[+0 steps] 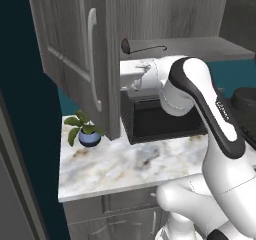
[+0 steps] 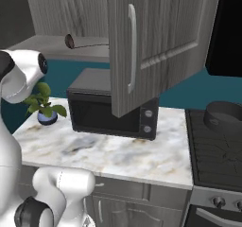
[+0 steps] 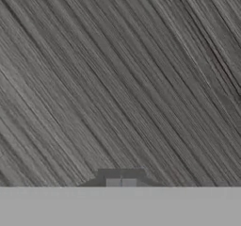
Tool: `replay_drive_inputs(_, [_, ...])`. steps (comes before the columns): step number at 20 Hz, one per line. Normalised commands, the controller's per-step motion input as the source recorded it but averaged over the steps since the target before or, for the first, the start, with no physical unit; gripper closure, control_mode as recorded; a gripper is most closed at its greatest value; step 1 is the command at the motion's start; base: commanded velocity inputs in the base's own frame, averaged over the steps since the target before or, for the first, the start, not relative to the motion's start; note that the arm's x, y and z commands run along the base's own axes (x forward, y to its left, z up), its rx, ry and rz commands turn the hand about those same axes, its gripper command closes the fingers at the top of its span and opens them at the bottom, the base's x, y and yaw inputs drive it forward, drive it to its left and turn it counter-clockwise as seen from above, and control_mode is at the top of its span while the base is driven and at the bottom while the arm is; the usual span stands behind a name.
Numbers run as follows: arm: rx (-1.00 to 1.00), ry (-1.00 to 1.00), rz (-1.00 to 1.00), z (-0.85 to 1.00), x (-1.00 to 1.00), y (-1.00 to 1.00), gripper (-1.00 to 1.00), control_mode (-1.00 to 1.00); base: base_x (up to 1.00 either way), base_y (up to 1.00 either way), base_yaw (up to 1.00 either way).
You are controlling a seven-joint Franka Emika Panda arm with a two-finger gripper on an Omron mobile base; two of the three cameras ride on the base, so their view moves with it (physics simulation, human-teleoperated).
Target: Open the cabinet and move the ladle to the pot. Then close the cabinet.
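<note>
Now claw (image 3: pixel 121 183) shut, empty, near cabinet (image 3: pixel 122 79).

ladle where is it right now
The ladle lies on the open cabinet shelf, bowl toward the left door, above the microwave.

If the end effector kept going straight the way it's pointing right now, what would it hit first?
Most likely a grey woodgrain panel of the cabinet, which fills the hand view just ahead of the shut end effector. Which panel, door or inside wall, I can't tell.

White glossy arm (image 1: pixel 200 99) — rounded links, dark joints, black band
</note>
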Motion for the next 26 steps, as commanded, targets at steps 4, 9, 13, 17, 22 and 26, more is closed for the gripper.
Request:
replay_drive_inputs(4, [0.0,0.0,0.0,-0.09,0.11,0.34,1.0,-1.0,0.0,0.0,0.0])
replay_drive_inputs(9, [0.0,0.01,0.0,-0.01,0.07,0.21,1.0,-1.0,0.0,0.0,0.0])
replay_drive_inputs(13, [-0.02,0.0,0.0,-0.01,0.01,0.09,1.0,-1.0,0.0,0.0,0.0])
replay_drive_inputs(17, [-0.05,0.0,0.0,-0.09,0.0,0.14,1.0,-1.0,0.0,0.0,0.0])
replay_drive_inputs(22, [-0.02,0.0,-0.01,-0.07,0.0,0.07,1.0,-1.0,0.0,0.0,0.0])
replay_drive_inputs(26, [0.0,0.01,-0.12,0.0,0.0,-0.16,1.0,-1.0,0.0,0.0,0.0])
